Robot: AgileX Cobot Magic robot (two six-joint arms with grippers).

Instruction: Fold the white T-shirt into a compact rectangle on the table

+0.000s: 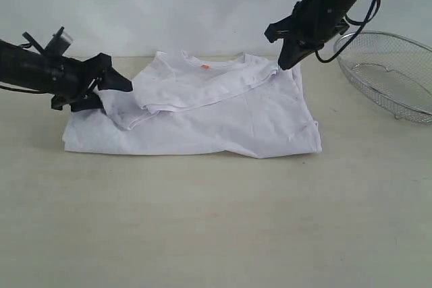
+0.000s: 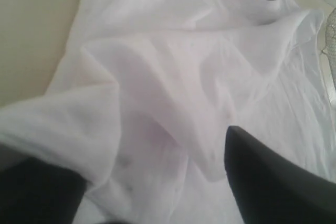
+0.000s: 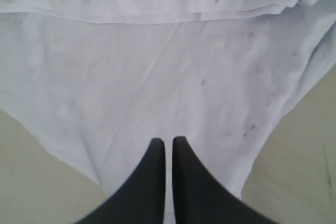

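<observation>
The near half of the table [image 1: 202, 234] is bare: flat, matte, pale beige. Beyond it, around the middle, lies the white T-shirt [image 1: 223, 123], soft thin cotton spread as a rough rectangle with a straight near edge and a few shallow wrinkles. A sleeve and upper panel are folded over its far left part, making a thicker, rumpled layer. A small orange tag [image 1: 204, 67] shows at the neck on the far edge.

The left gripper [image 1: 116, 97] comes in low from the left, at the shirt's left edge. Its black fingers [image 2: 273, 187] are spread wide. In the left wrist view the folded cloth drapes over one finger and lies slack between the two, not pinched.

The right gripper [image 1: 287, 64] points down at the shirt's far right corner. Its tapered black fingers [image 3: 194, 182] are pressed together with only a thin slit between them, their tips well above the cloth.

Far right stands a round silver wire-mesh basket [image 1: 398, 79], apart from the shirt.
</observation>
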